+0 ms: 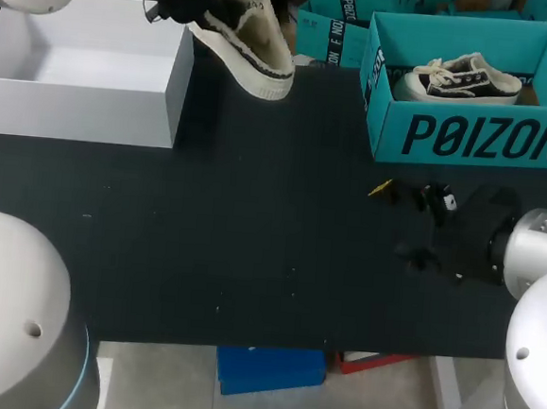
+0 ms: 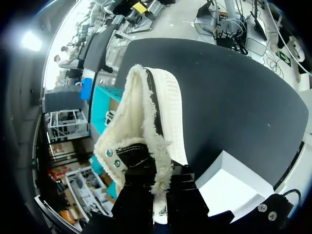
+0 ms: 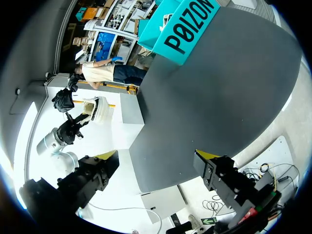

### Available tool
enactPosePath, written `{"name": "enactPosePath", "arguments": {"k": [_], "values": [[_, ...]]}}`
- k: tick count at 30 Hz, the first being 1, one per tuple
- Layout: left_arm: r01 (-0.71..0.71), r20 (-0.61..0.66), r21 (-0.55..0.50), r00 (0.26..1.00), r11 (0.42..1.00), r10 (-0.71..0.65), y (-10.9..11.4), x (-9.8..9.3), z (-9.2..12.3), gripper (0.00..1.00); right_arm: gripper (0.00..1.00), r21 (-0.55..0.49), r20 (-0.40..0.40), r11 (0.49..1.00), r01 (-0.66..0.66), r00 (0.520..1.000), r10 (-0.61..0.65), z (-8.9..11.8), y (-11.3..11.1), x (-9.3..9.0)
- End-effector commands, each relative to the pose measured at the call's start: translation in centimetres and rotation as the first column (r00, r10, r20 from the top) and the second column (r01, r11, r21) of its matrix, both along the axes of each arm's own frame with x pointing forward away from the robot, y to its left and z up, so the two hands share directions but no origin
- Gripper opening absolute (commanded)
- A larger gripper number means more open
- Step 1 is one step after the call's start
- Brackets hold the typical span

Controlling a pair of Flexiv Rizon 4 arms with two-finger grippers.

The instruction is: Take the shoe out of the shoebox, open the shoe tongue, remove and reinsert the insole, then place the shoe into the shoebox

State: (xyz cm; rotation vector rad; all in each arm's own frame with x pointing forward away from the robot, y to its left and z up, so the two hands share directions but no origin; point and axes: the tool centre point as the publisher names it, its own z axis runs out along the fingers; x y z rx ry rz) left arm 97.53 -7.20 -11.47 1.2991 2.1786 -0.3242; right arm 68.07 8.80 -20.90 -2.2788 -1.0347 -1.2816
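My left gripper (image 1: 205,10) is shut on the tongue end of a cream fleece-lined shoe (image 1: 253,47), holding it in the air just right of the open white shoebox (image 1: 85,67). In the left wrist view the shoe (image 2: 156,122) hangs sole-side toward the table, heel pointing away from the dark fingers (image 2: 139,192) that pinch its tongue end, with the white shoebox (image 2: 229,180) beside them. My right gripper (image 1: 395,224) hovers well above the table's right side, open and holding nothing. Its two fingers stand far apart in the right wrist view (image 3: 156,163), where the shoe (image 3: 97,109) shows far off.
A teal shoebox (image 1: 468,135) (image 3: 185,27) stands at the back right with a black-and-white sneaker (image 1: 463,79) inside. It shows again ahead of my right gripper and beyond the held shoe (image 2: 103,109). The black tabletop (image 1: 253,222) spreads between the boxes.
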Motion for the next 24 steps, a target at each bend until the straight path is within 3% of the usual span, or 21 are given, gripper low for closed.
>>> {"name": "enactPosePath", "arguments": {"k": [1, 12, 24], "values": [[-0.045, 0.040, -0.021, 0.998, 0.999, 0.046, 3.9, -1.2, 0.1, 0.00, 1.00, 0.093, -0.055, 0.992, -0.086, 0.994, 0.091, -0.4, -0.7, -0.5], [-0.289, 0.055, -0.029, 0.955, 0.957, 0.290, 13.3, 0.7, -1.0, 0.00, 1.00, 0.093, -0.055, 0.992, -0.086, 0.994, 0.091, -0.4, -0.7, -0.5], [-0.521, -0.029, -0.075, 0.853, 0.850, 0.521, 22.4, 1.4, -5.5, 0.00, 1.00, 0.093, -0.055, 0.992, -0.086, 0.994, 0.091, -0.4, -0.7, -0.5]]}}
